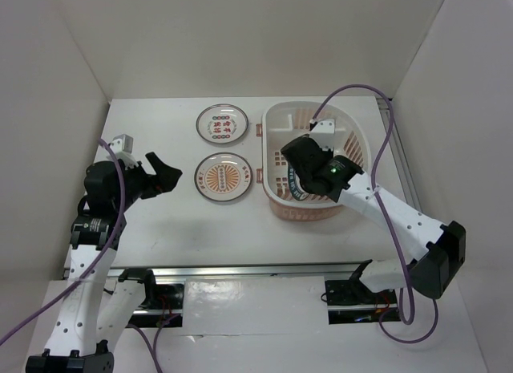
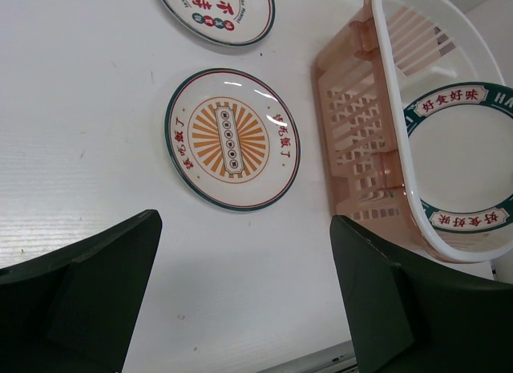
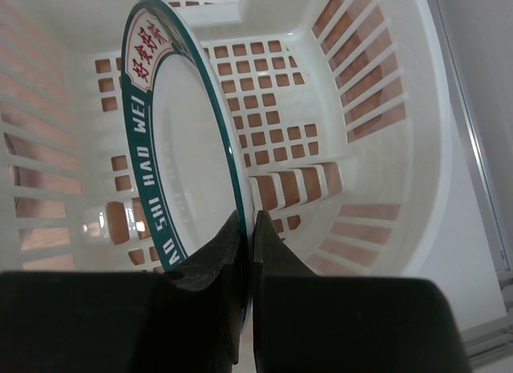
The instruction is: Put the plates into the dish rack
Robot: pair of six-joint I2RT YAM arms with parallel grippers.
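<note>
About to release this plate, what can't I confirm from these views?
Right wrist: the lower edge of the green-rimmed plate is hidden behind the right hand, so contact with the floor of the dish rack is unknown.
Top external: the right hand covers most of that plate.
Left wrist: the top edge cuts off the characters plate.

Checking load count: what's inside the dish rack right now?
Only the green-rimmed plate, held on edge by the right gripper inside the dish rack. The floor behind the plate is hidden.
</note>
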